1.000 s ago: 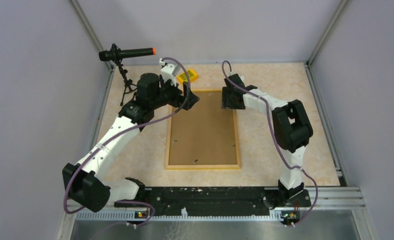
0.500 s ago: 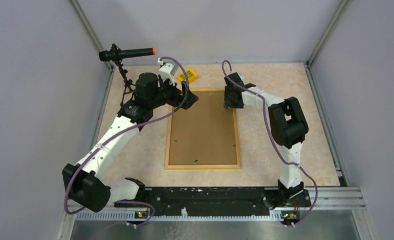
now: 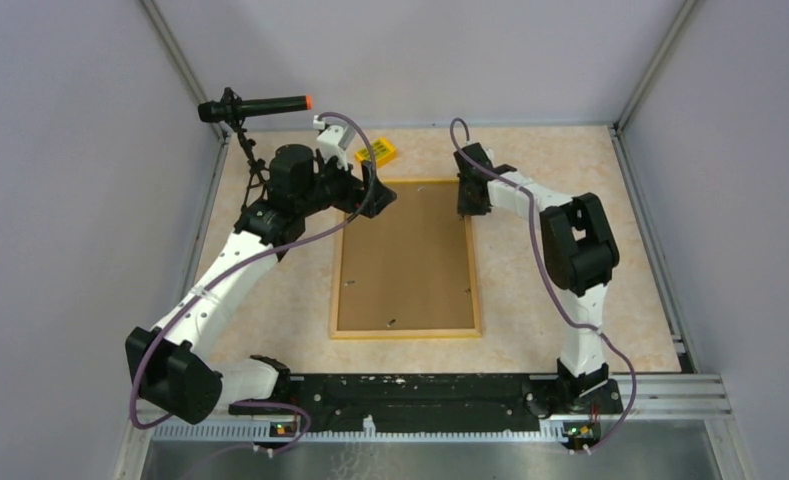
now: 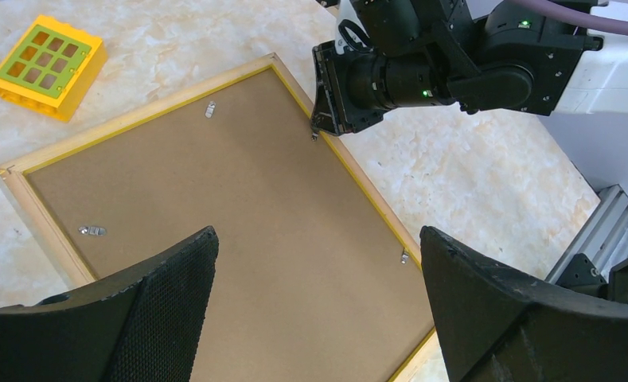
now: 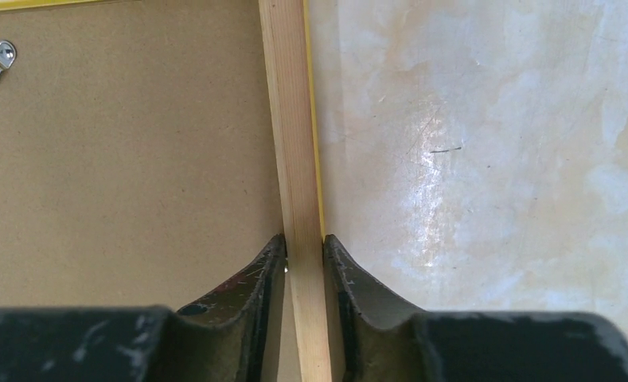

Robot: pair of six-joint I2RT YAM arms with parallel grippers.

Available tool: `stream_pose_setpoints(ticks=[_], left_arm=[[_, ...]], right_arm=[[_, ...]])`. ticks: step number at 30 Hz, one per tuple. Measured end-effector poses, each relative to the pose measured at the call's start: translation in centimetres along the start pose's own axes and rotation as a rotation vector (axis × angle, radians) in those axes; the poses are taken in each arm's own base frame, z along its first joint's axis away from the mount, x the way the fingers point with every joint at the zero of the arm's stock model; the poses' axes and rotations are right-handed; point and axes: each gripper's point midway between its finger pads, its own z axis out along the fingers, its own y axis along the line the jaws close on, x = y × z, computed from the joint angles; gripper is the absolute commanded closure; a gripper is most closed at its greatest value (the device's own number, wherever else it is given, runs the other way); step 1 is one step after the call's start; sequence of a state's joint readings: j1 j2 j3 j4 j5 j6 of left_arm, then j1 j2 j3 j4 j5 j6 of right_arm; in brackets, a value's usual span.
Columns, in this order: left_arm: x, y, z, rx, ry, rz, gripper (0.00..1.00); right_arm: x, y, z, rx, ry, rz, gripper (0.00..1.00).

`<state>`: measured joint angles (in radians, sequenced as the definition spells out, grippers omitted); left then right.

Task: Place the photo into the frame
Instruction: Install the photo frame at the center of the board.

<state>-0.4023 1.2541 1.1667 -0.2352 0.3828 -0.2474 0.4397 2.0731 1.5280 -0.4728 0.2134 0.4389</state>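
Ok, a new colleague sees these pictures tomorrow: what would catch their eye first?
Probably the frame, lying back-up in the middle of the table with a brown backing board in it, and the right gripper pinching its right-hand rail near the far corner. Next, the left gripper hanging wide open over the frame's far-left corner, and the small yellow block just beyond the frame.

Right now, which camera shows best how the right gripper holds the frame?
The right wrist view: close up, the right gripper pinches the frame by its rail from both sides. The top view shows only a dark shape at the frame's far right corner; the left wrist view shows it from afar.
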Motion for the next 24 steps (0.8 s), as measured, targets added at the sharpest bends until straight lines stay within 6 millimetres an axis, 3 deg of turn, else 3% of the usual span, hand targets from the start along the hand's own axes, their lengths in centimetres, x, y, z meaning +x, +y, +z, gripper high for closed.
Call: stream_pose_setpoints(ticks=[3, 12, 14, 18, 21, 24], left_arm=[[0.1, 0.1, 0.1, 0.001, 0.002, -0.008, 0.01], [0.3, 0.2, 0.3, 0.004, 0.01, -0.018, 0.01], [0.3, 0.1, 0.3, 0.004, 0.011, -0.018, 0.01], [0.4, 0.2, 0.4, 0.008, 0.015, -0.021, 0.01], [0.4, 0.3, 0.5, 0.006, 0.016, -0.023, 0.01], [0.4, 0.4, 0.4, 0.007, 0.017, -0.027, 0.01]], right_arm=[[0.0, -0.2, 0.1, 0.0, 0.002, 0.011, 0.88], [-0.1, -0.2, 0.0, -0.013, 0.01, 0.018, 0.96], [-0.2, -0.2, -0.1, -0.015, 0.013, 0.016, 0.88], [-0.1, -0.2, -0.3, -0.021, 0.026, 0.006, 0.52], [-0.1, -0.2, -0.9, -0.032, 0.03, -0.01, 0.4], [-0.4, -0.1, -2.5, -0.062, 0.009, -0.018, 0.36]])
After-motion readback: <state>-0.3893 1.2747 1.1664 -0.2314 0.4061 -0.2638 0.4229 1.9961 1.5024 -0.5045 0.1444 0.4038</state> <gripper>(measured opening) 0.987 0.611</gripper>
